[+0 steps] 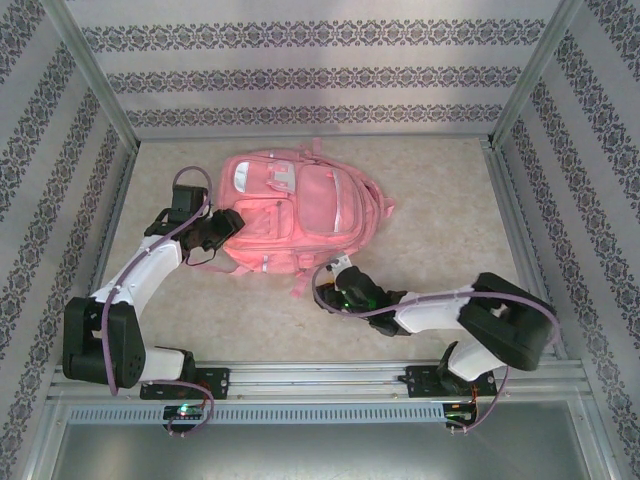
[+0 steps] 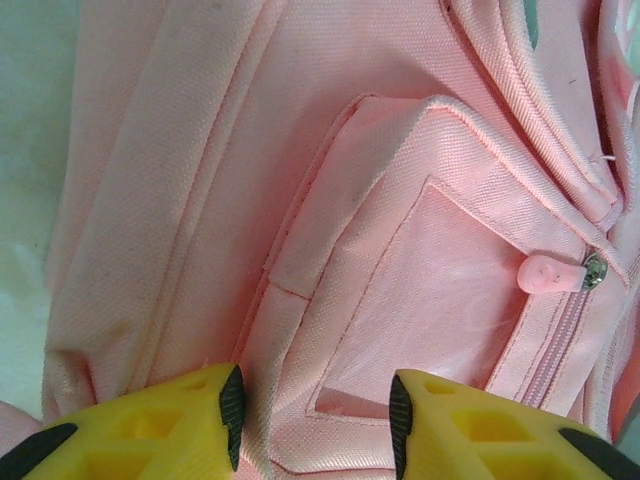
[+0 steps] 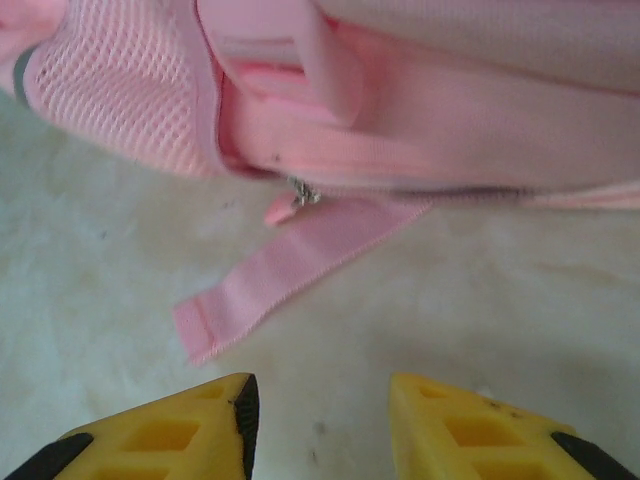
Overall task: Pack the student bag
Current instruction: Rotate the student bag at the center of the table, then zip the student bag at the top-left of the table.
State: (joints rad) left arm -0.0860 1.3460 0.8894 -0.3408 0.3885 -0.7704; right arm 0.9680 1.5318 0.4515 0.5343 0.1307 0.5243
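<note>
A: How do the jaws stand?

B: The left gripper [image 2: 315, 410] is released and holds nothing. It hangs over a front pocket [image 2: 420, 290] of the bag [image 1: 290, 215], I think to reach the zip pull [image 2: 548, 272] near it.

A: And the other?

B: The right gripper [image 3: 322, 410] is also parted and empty, above the table [image 1: 440, 200], and it faces the bag's near edge, where a strap [image 3: 290, 270] lies loose.

A: Where is the bag?

B: Flat in the table's middle, pockets up, probably so both arms reach the zips.
</note>
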